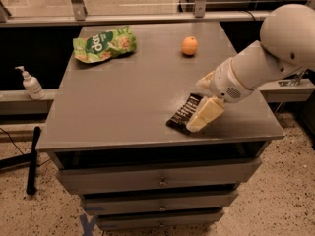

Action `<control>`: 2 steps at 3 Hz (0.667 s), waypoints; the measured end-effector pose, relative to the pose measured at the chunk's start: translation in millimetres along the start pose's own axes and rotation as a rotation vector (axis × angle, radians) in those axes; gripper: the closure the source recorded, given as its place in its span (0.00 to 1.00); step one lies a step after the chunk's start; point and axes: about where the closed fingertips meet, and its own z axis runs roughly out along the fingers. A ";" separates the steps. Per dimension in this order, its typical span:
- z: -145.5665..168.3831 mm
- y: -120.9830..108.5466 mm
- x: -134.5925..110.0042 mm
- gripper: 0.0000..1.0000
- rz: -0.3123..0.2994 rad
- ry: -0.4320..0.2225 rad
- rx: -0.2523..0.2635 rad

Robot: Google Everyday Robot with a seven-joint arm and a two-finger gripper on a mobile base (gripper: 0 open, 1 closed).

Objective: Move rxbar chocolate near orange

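Note:
The rxbar chocolate [181, 114], a flat black wrapper with white lettering, lies near the front right edge of the grey cabinet top [133, 97]. The orange [189, 45] sits at the back right, well apart from the bar. My gripper [198, 103] hangs at the end of the white arm [266, 58] that comes in from the right. It is open and sits right at the bar's right side. One cream finger [205, 114] overlaps the bar's right edge and hides part of it. The other finger [205, 79] shows just behind the bar.
A green crinkly snack bag [104, 44] lies at the back left of the cabinet top. Drawers [160, 181] sit below the front edge. A soap dispenser [31, 83] stands on a ledge to the left. A rail with posts [147, 17] runs behind.

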 end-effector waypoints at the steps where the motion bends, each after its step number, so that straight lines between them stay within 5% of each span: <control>1: 2.9 -1.0 1.4 0.41 0.015 -0.002 -0.008; 2: 2.3 -3.8 1.0 0.65 0.026 0.003 -0.011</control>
